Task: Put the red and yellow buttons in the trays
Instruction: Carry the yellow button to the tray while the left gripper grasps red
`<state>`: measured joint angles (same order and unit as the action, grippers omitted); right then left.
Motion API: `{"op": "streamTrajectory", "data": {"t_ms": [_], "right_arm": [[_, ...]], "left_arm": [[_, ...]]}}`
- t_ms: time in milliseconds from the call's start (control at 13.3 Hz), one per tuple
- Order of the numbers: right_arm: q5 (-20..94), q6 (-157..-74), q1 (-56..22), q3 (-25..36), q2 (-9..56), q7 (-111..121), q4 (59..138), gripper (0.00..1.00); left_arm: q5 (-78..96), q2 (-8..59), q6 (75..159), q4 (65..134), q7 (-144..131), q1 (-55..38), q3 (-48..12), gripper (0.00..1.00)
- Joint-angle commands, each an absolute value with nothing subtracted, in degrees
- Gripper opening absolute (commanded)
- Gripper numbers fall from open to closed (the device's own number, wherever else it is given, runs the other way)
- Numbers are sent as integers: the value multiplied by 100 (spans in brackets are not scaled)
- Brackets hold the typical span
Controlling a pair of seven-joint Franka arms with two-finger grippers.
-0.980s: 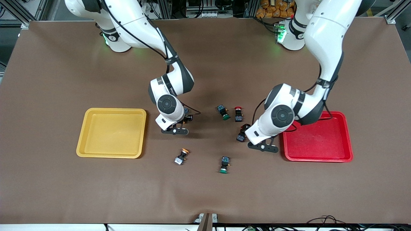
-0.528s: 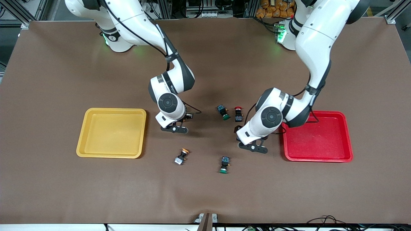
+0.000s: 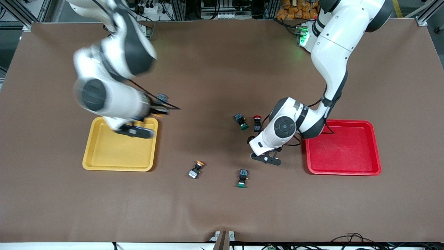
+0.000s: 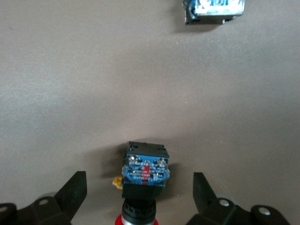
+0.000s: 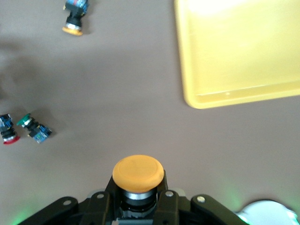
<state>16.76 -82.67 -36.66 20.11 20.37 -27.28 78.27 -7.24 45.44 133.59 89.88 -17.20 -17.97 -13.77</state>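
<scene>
My right gripper (image 3: 156, 106) is shut on a yellow-capped button (image 5: 138, 174) and holds it in the air over the table beside the yellow tray (image 3: 104, 163), which also shows in the right wrist view (image 5: 225, 93). My left gripper (image 4: 139, 187) is open and low, with its jaws on either side of a red-capped button (image 4: 143, 176) lying on the table. In the front view the left gripper (image 3: 261, 146) hides that button. The red tray (image 3: 376, 146) is empty. A second red button (image 3: 257, 123) and a second yellow button (image 3: 196, 169) lie on the table.
Two green-capped buttons lie on the table, one (image 3: 241, 121) beside the free red button and one (image 3: 242, 178) nearer the front camera. Another button's body (image 4: 213, 11) shows at the edge of the left wrist view, its cap out of view.
My right arm has risen with the yellow button and swung toward the yellow tray. My left gripper has moved from the red tray's edge to sit around the red button.
</scene>
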Motion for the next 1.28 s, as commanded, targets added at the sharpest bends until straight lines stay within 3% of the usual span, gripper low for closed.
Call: {"op": "streamTrajectory", "data": {"t_ms": [0, 151, 302, 528, 603, 754, 980, 1206], "right_arm": [[1380, -7981, -3271, 2012, 1496, -2401, 7752, 0], [1179, -7823, -2902, 2109, 1284, -1735, 7761, 0], [924, -7883, -2472, 2109, 1266, -1006, 7918, 0], [844, -8365, -1768, 2118, 1292, 32, 8400, 0], [844, -8680, -1636, 2118, 1292, 227, 8681, 0], [844, -9654, -1556, 2118, 1309, 491, 9531, 0], [844, -11044, -1556, 2109, 1379, 658, 10597, 0], [879, -11925, -1442, 2101, 1870, 948, 11047, 0]], "left_arm": [[-1054, 4676, 13456, 8903, -1819, -1854, -1327, 100], [-1081, 4676, 13456, 8912, -1802, -1854, -1318, 100], [-1081, 4676, 13456, 8903, -1784, -1863, -1318, 85], [-1081, 4641, 13456, 8903, -1767, -1855, -1327, 35], [-1090, 4606, 13447, 8903, -1767, -1846, -1327, 30], [-1081, 4457, 13377, 8886, -1828, -1802, -1327, 24], [-1072, 3957, 12588, 8877, -1854, -1661, -1327, 16], [-1072, 3359, 11623, 8894, -1750, -1451, -1327, 14]]}}
